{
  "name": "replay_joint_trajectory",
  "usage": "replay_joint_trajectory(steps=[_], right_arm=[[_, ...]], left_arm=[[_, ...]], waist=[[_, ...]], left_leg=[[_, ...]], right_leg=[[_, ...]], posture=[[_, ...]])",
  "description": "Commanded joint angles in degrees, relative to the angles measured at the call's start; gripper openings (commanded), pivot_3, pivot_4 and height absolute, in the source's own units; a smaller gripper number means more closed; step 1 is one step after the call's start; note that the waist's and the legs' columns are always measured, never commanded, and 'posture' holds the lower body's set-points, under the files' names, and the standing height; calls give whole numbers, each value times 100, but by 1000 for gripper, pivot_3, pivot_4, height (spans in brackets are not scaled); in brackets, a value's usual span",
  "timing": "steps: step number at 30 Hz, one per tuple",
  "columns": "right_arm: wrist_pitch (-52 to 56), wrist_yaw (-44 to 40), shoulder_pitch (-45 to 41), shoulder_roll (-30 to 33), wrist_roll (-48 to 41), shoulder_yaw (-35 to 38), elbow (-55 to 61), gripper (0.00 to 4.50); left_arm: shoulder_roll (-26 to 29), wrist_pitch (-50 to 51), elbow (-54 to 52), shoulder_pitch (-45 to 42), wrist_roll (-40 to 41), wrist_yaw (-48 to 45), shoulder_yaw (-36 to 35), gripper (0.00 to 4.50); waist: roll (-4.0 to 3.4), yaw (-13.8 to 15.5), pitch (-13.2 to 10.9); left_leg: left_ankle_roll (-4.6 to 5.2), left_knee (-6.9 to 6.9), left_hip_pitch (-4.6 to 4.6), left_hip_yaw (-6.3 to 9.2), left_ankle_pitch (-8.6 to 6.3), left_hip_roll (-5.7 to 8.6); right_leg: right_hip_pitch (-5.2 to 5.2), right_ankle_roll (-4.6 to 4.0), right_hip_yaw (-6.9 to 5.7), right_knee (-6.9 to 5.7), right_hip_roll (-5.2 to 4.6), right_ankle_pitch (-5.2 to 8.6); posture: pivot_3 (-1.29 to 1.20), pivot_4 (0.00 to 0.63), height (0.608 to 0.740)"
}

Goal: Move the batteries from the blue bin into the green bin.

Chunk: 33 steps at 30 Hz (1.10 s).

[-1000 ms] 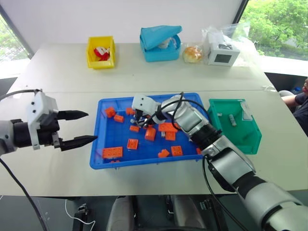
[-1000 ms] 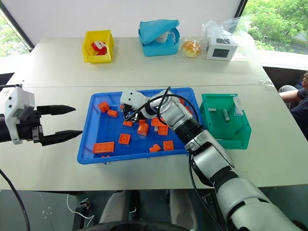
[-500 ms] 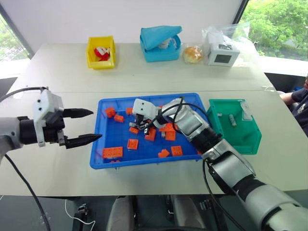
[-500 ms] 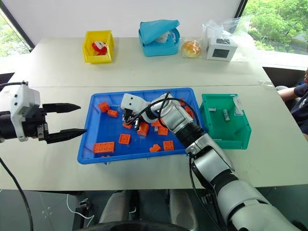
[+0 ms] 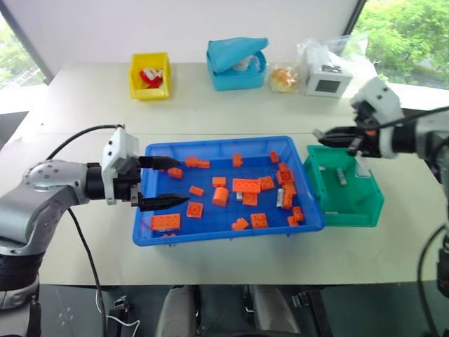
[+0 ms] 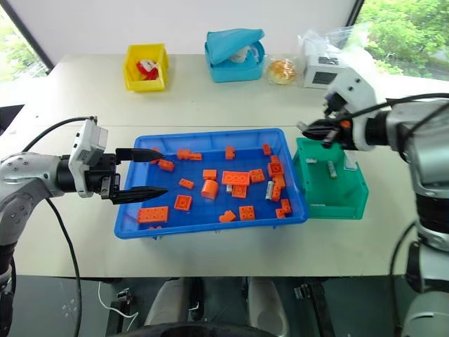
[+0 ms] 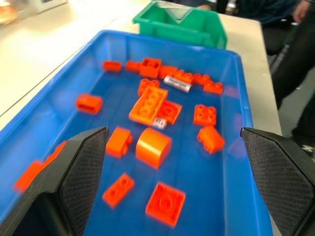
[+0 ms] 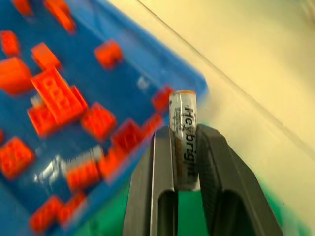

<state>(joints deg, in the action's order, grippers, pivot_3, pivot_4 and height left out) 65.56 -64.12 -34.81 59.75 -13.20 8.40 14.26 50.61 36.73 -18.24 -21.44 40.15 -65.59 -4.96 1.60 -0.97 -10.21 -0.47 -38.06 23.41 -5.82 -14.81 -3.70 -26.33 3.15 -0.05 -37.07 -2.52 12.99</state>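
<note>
The right gripper [image 8: 183, 162] is up in the air over the back left corner of the green bin [image 5: 365, 203], and its two black fingers [image 8: 160, 167] are squeezed tight on one battery [image 8: 182, 135]. The battery stands up between the fingers, with its top end sticking out past the tips. The green bin sits on the table [image 5: 210, 112] right next to the right side of the blue bin [image 5: 210, 235]. Inside the green bin two more batteries [image 5: 340, 175] lie on the bottom near the back. The blue bin is full of little orange bricks [image 5: 245, 185] spread all around. One more battery [image 5: 279, 198] lies in the blue bin near its right side, next to some of the bricks, and it shows in the left wrist view too [image 7: 176, 84]. Another small silver thing [image 5: 240, 196] lies near the middle of the blue bin by a big flat brick, but it is too small to tell if it is a battery. The left gripper [image 5: 163, 182] is over the left edge of the blue bin and points sideways across it. Its two fingers [image 5: 161, 202] are spread wide apart and hold nothing. At the far side of the table sit a yellow bin [image 5: 149, 75], a teal box [image 5: 235, 64], a bun [image 5: 283, 78] and a small white box [image 5: 324, 81].
</note>
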Motion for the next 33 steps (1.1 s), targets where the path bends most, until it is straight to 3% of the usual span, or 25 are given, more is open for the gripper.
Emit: replay_joint_trajectory(steps=[1, 2, 7, 10, 14, 18, 25, 33], right_arm=[[-22, 73, 743, 310, -203, 701, 315, 50], [-19, 124, 957, 325, -257, 797, 354, 50], [-602, 519, 1324, 350, -152, 625, 210, 2536], [-907, 500, 825, 330, -258, 286, 56, 4017], [-1122, 266, -332, -80, -569, -456, 4, 4017], [-1182, 175, -1329, -998, -663, -1473, -144, 4017], [-2324, -194, -1457, -1670, 14, -3049, -637, 4017], [-3287, -385, -1628, -2184, 658, -3576, -1939, 4017]], left_arm=[[-58, -129, 43, -190, -49, -141, 98, 4500], [-81, -135, 68, -235, -63, -168, 139, 4500], [-166, -155, 119, -348, -144, -217, 225, 4500], [-184, -137, 82, -359, -153, -205, 210, 4500], [-185, -86, -19, -328, -127, -145, 158, 4500], [-142, -54, -130, -213, -119, -61, 43, 4500], [-39, 26, -413, 65, -17, 137, -232, 4500], [62, 164, -819, 493, 140, 400, -578, 4500]], waist=[[0, -21, 0], [0, -28, 0], [0, -26, 0], [0, -18, -1], [0, -41, -2], [0, -94, -2], [1, 12, -2], [4, 14, -2]], left_leg=[[0, 1, -2, 1, 0, 0], [0, 1, -3, 1, 0, 0], [0, -4, -3, -1, 1, 1], [1, -5, -2, 0, 1, 1], [1, -4, -2, 1, 1, 1], [1, -3, 0, 9, 1, -4], [1, -6, 15, 1, 1, 1], [0, -15, 14, 0, 2, 4]], right_leg=[[1, 1, 0, -1, 2, 0], [3, 1, 1, 0, 2, 0], [3, 2, 4, -2, 0, -1], [3, 1, 4, -1, 0, 1], [1, 1, 6, -1, 3, 1], [0, 1, 4, -3, 11, 0], [-4, 10, 0, 0, -4, -4], [-1, 3, 0, -1, -7, 0]], posture=[[0, 150, 736], [0, 150, 736], [0, 150, 736], [0, 150, 736], [0, 150, 736], [0, 150, 736], [0, 150, 736], [0, 150, 736]])
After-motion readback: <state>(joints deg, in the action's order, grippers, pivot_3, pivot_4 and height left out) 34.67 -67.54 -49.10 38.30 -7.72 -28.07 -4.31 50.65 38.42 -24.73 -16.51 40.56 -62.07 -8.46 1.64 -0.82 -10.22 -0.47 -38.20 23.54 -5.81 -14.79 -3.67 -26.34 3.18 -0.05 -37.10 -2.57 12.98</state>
